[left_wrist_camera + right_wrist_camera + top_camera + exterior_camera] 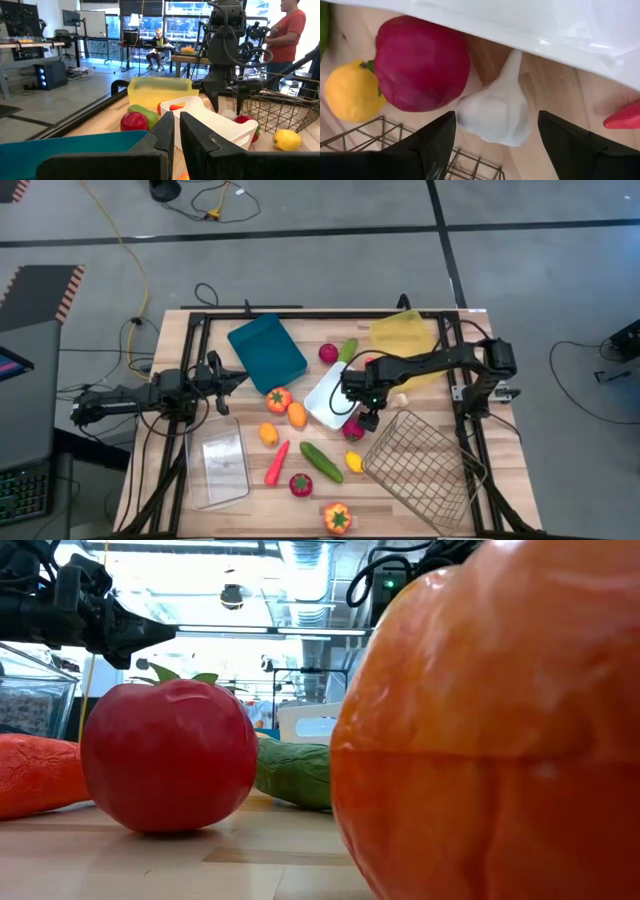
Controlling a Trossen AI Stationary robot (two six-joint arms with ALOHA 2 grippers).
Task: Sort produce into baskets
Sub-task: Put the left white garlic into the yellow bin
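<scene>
Sorting barely begun, by the look of it: most produce loose on the bench [400, 505], baskets nearly all bare. Teal tray [266, 351] at back left, nothing in it. Clear bin [218, 465] at front left, nothing visible inside. Wire basket [420, 465] at front right, bare. White tray [330, 395] mid-bench, apparently bare in the high view. Yellow tray [405, 340] at back right; from the left wrist view something orange-red just behind the white tray, inside or beside the yellow tray cannot tell. Loose: tomato [279, 399], orange citrus [297, 415], carrot [277, 462], cucumber [321, 460], second tomato [301, 484], pepper [337, 518], lemon [354, 462], red fruit [328, 353] with a second cucumber [347, 350] near the back. Right gripper [495, 135] low between white tray and wire basket, jaws spread to either side of the garlic [497, 112], not yet pinching; a dark red fruit [420, 62] touching or just beside the garlic. Left gripper [176, 132] waiting at left edge, jaws pressed together, holding nothing. Left to do, judging from this: practically everything.
</scene>
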